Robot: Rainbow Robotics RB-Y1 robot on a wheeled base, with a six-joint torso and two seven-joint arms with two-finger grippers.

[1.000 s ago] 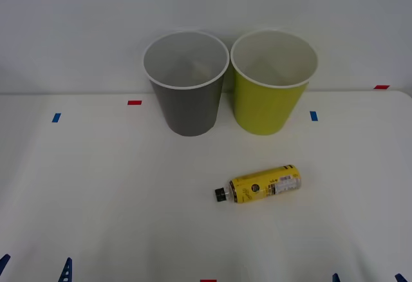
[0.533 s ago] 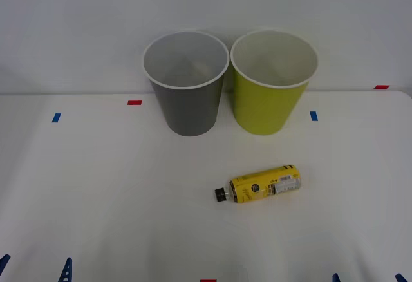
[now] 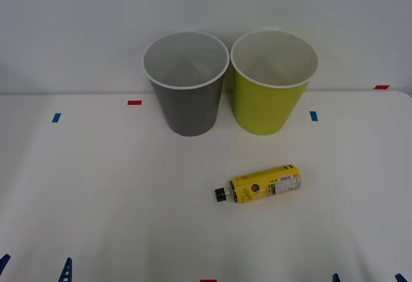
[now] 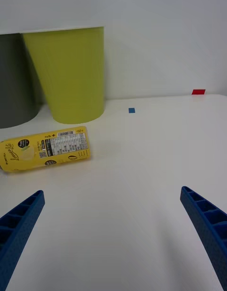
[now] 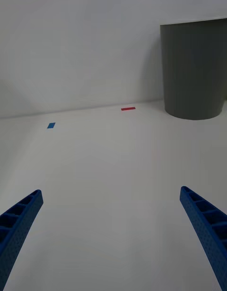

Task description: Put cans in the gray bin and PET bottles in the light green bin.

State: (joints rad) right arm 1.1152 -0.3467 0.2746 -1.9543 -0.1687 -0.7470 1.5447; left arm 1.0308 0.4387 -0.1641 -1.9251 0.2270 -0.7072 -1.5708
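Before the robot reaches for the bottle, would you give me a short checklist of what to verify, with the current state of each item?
1. PET bottle free to grasp: ok. It lies on its side on the table, nothing touching it.
2. Right gripper open: ok. Fingers spread wide, empty, near the table's front edge.
3. Left gripper out of the way: ok. Open, empty, at the front left.
4. Light green bin upright, mouth open: ok. It stands behind the bottle.
5. Gray bin apart from the bottle's path: ok. It stands to the left of the green one.
6. Bottle cap on tight: cannot tell.
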